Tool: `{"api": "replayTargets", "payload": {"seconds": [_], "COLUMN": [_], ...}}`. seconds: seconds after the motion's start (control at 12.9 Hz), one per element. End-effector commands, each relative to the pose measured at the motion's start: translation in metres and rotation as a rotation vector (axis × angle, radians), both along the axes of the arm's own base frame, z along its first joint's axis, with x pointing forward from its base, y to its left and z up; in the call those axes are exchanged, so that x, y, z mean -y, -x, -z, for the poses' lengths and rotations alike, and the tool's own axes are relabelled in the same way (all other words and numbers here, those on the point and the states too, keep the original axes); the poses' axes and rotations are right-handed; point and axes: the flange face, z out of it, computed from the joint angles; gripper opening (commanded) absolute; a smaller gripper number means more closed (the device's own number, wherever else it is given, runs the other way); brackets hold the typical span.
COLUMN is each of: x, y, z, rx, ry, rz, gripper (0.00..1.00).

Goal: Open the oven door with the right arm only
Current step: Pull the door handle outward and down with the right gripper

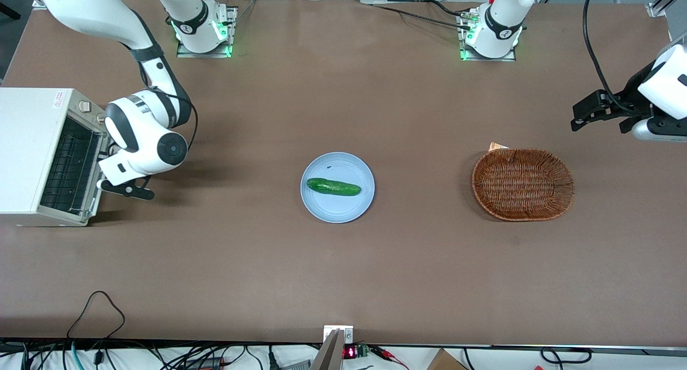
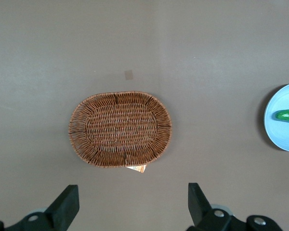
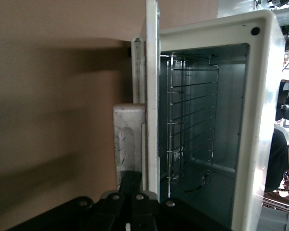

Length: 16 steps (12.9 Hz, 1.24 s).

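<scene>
- Step in hand: the pull-open stroke, judged partly done. In the wrist view the oven door (image 3: pixel 152 96) stood edge-on to the gripper (image 3: pixel 130 211), swung clear of the oven (image 1: pixel 27 144) mouth, with the wire rack (image 3: pixel 192 125) and bare cavity walls in plain sight past it.
- Gripper (image 1: pixel 110 183) sat right at the door's free edge, hard against the oven front, at the working arm's end of the table. The pale handle (image 3: pixel 127 144) lay just ahead of it, on the door's outer face.
- Grip state — fully shut. The gripper was not clamped on the handle.
- How far the door was down could not be read exactly; it looked not yet flat.
- Next move, as judged: carry on along the hinge arc — outward from the oven and downward — and let the wrist tilt with the door. A straight pull might slip off the handle or drag the whole oven.
- Plate with cucumber and wicker basket lay well apart from the gripper, out of the way.
</scene>
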Motion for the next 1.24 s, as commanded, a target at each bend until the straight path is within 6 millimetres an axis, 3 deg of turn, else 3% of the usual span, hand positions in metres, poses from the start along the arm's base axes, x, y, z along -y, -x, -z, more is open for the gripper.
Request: {"api": "replayTargets", "payload": {"seconds": [0.0, 1.16], "x": [0.009, -0.005], "y": [-0.010, -0.011], "z": [0.019, 0.063], "rx": [0.001, -0.044], "ry": [-0.012, -0.013], "rz": [0.002, -0.013], "gripper": [0.00, 0.00]}}
